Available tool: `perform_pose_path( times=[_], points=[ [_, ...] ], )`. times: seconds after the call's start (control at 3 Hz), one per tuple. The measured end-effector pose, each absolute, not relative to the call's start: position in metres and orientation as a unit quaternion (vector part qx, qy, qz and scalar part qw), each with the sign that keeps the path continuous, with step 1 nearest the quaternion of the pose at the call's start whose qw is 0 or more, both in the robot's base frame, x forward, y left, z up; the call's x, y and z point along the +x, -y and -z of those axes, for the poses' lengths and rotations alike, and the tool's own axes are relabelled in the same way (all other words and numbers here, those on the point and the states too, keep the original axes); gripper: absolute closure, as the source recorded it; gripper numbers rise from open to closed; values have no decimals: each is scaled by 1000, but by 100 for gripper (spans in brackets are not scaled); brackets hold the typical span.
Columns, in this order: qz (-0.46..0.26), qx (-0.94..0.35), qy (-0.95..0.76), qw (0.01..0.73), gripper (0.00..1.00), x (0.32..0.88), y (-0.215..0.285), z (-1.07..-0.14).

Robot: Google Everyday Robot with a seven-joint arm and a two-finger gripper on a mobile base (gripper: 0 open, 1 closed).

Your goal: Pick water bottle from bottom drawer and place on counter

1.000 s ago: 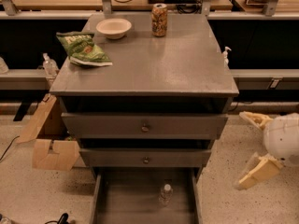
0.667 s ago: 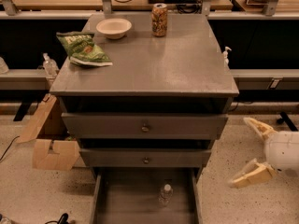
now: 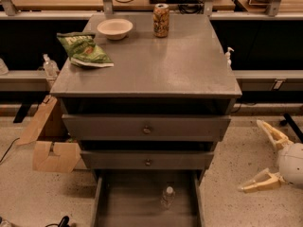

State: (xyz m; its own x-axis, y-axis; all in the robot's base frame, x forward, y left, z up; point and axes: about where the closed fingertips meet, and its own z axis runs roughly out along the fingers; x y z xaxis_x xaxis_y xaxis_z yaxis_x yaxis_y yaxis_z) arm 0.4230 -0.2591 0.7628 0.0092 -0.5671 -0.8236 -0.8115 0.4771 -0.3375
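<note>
- Claw [image 3: 250, 156] hangs low at the right of the cabinet, its two pale fingers spread wide and holding nothing. It is well apart from the bottle, so I judge the reach not yet begun.
- Cardboard box [image 3: 52, 148] sits on the floor to the left, clear of any approach.
- Green snack bag [image 3: 85, 51], white bowl [image 3: 115, 28] and patterned can [image 3: 161, 20] take up the left and far parts of the worktop [image 3: 170, 70]. Its near right part looks the likely place to set something down.
- Bottom drawer [image 3: 98, 203] is pulled out, so its floor is open from above.
- Water bottle [image 3: 167, 196] seems to stand upright on that floor, right of middle, close under the drawer above. That overhang may hinder a straight descent.
</note>
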Motion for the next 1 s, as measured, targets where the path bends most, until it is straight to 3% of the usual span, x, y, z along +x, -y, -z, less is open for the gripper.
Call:
perform_pose_path(
  times=[0.33, 1.0],
  points=[
    [-120, -497, -693, 508, 0, 423, 259, -763],
    [-156, -487, -680, 525, 0, 415, 232, -663]
  ],
)
